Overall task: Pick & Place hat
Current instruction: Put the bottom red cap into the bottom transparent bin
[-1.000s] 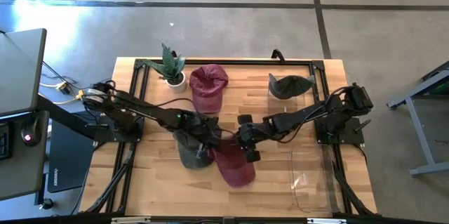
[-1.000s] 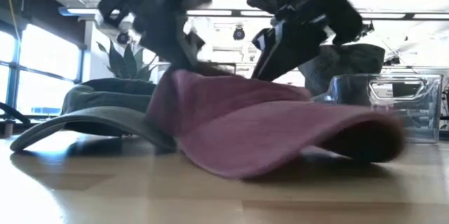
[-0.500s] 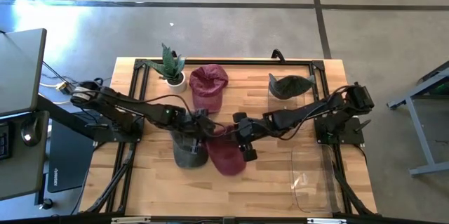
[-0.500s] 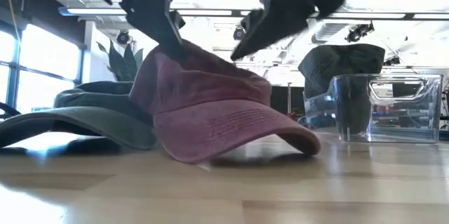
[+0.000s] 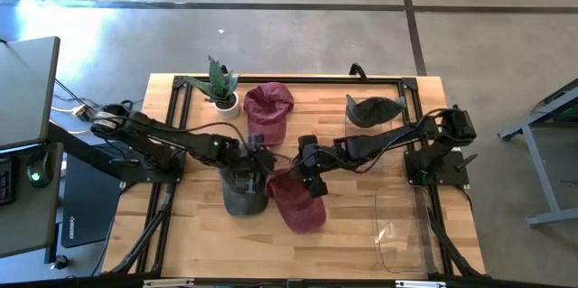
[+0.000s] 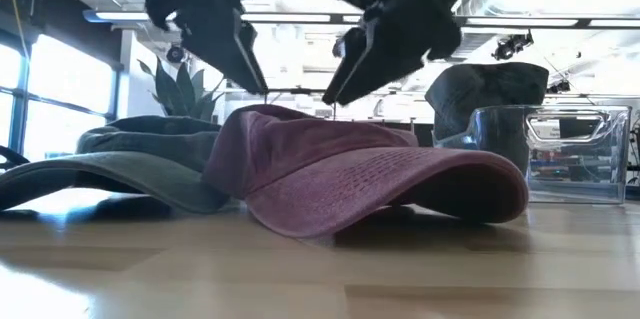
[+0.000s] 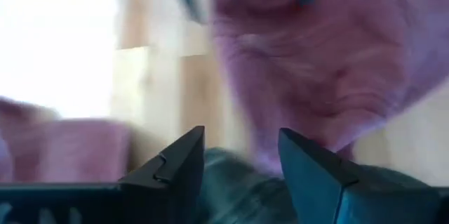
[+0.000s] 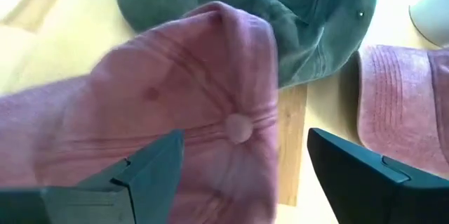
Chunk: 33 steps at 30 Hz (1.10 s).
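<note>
The red hat point(image 5: 295, 200) lies at mid-table, its crown touching the green hat point(image 5: 244, 190) and its brim pointing toward the table's near edge. Both grippers hang just above the hats — left gripper point(image 5: 256, 154) over the green hat and right gripper point(image 5: 310, 169) over the red crown — each with jaws apart and holding nothing. The right sits nearer the crown's top button. Judged open room lies toward the clear bin point(image 5: 402, 227); a second red hat point(image 5: 268, 111) lies behind.

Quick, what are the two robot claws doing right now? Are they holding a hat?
Left gripper: open, holding nothing, above the faded green cotton cap.
Right gripper: open, holding nothing, over the washed maroon baseball cap lying on the wooden table.
</note>
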Each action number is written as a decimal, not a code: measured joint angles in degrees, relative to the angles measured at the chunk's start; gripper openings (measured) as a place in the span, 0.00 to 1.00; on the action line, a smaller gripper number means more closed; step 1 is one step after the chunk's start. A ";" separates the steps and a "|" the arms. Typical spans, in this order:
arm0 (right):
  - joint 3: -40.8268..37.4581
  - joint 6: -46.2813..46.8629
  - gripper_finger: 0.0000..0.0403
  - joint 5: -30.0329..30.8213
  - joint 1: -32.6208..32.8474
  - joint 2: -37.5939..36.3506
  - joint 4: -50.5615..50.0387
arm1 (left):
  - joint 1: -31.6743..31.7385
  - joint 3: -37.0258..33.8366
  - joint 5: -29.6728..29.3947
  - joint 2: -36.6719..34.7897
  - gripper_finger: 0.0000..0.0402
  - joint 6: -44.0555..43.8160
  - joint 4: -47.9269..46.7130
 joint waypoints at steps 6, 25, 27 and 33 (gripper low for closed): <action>-0.07 -2.35 0.71 -7.79 -3.78 3.69 1.83 | -1.38 0.01 -6.29 -3.63 0.46 -6.32 -4.39; -0.09 -1.44 0.06 -1.61 -4.18 -11.83 -3.43 | -21.48 0.03 -52.21 -1.95 0.46 -5.67 1.00; -0.07 -3.63 0.02 8.12 -1.89 -15.54 -3.39 | -21.50 0.03 -52.96 -1.95 0.46 -5.67 0.81; -0.29 -2.82 0.03 11.11 4.31 -16.83 -7.84 | -21.39 0.03 -51.27 -1.95 0.46 -5.69 0.82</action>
